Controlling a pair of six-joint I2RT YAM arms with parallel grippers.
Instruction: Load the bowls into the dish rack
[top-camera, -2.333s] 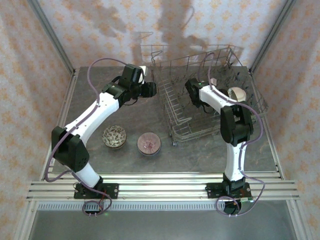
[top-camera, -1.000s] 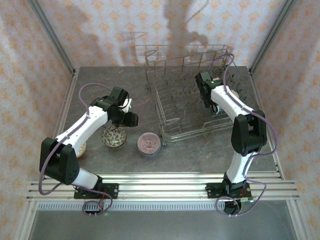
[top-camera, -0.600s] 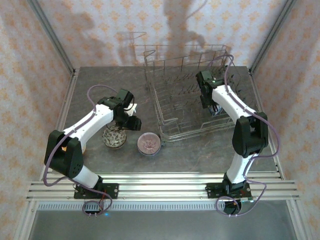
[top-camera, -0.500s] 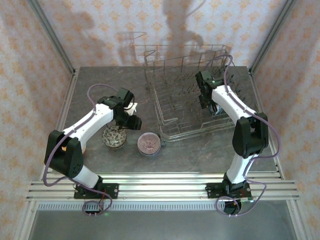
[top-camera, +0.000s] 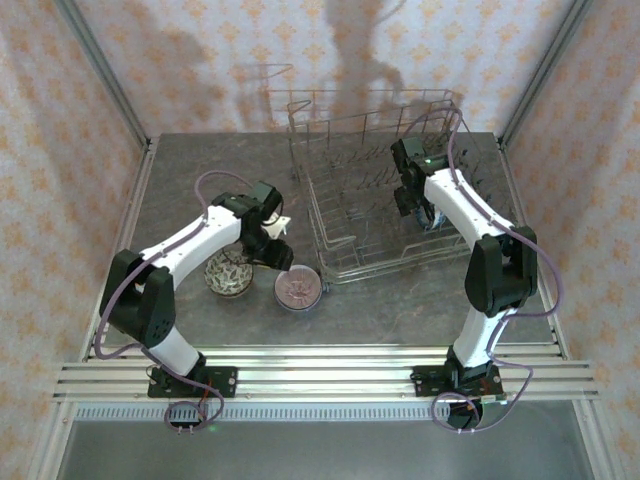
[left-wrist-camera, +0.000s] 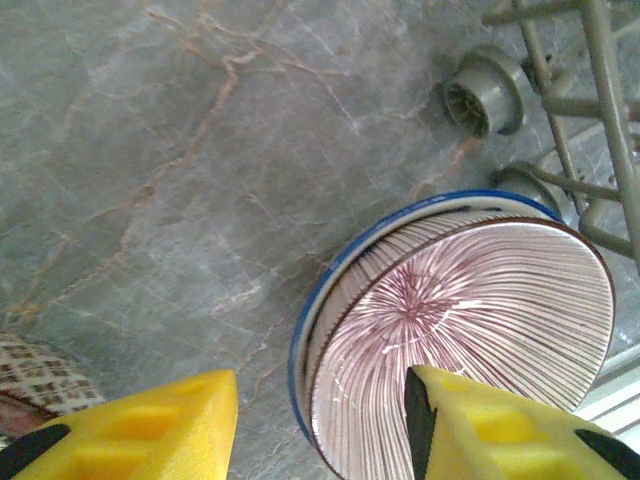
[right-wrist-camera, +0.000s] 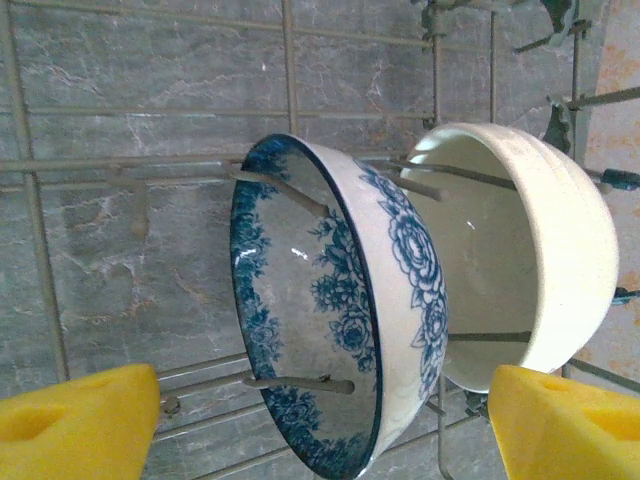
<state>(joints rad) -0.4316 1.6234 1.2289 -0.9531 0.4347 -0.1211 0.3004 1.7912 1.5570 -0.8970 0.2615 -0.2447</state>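
My left gripper (top-camera: 277, 256) (left-wrist-camera: 320, 430) hangs open above the table. Its yellow fingers (left-wrist-camera: 130, 430) straddle the left rim of a pink-striped bowl (top-camera: 298, 288) (left-wrist-camera: 470, 320), which is nested in a blue-rimmed bowl (left-wrist-camera: 305, 340). A dark patterned bowl (top-camera: 228, 275) (left-wrist-camera: 35, 375) lies to its left. My right gripper (top-camera: 410, 198) (right-wrist-camera: 320, 425) is open inside the grey wire dish rack (top-camera: 345, 215). Below it a blue-and-white bowl (right-wrist-camera: 340, 310) stands on edge between tines, with a cream bowl (right-wrist-camera: 530, 250) standing right behind it.
The rack's grey wheels (left-wrist-camera: 485, 90) sit just beyond the stacked bowls. Rack wires (right-wrist-camera: 285, 70) cross beneath my right gripper. Patterned walls enclose the table on three sides, and an aluminium rail (top-camera: 320, 365) runs along the near edge.
My left gripper has swung down from the table's back to the pink-striped bowl. The right gripper has opened wider in the rack, shifting only slightly.
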